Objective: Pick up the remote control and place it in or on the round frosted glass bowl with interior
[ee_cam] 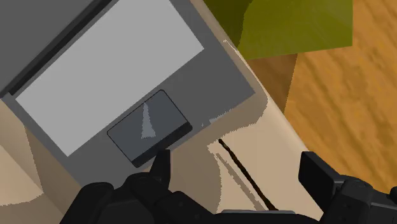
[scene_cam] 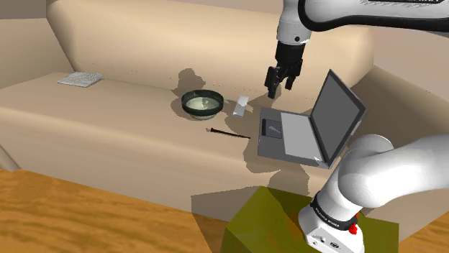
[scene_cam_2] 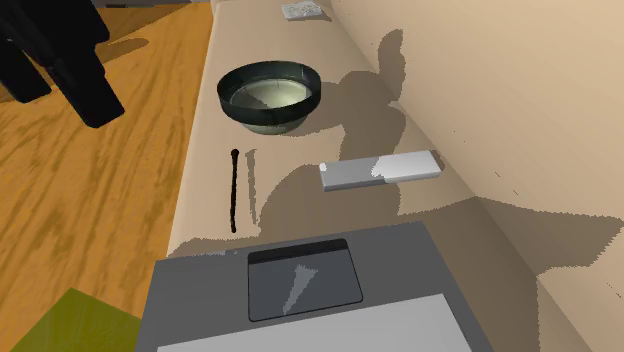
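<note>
Holding the gripper (scene_cam: pixel 279 88) high above the sofa seat (scene_cam: pixel 108 122), fingers (ee_cam: pixel 159 168) spread apart and clasping nothing. Looking down between them at a thin dark stick (ee_cam: pixel 245 168) near the seat's front edge, with the trackpad (ee_cam: pixel 149 127) of the open grey laptop (scene_cam: pixel 295 133) just beyond.

Finding the remote control (scene_cam: pixel 242 106) lying flat on the seat, below the gripper and off to the shoulder view's left of it, well clear of both fingers. Sitting between the dark-rimmed bowl (scene_cam: pixel 201 104) and the laptop, close to the seat's back edge. Lying with its long axis across the seat, pointing one end at the backrest (scene_cam_2: pixel 480 80) and the other toward the front edge, catching shadow on the front half.
</note>
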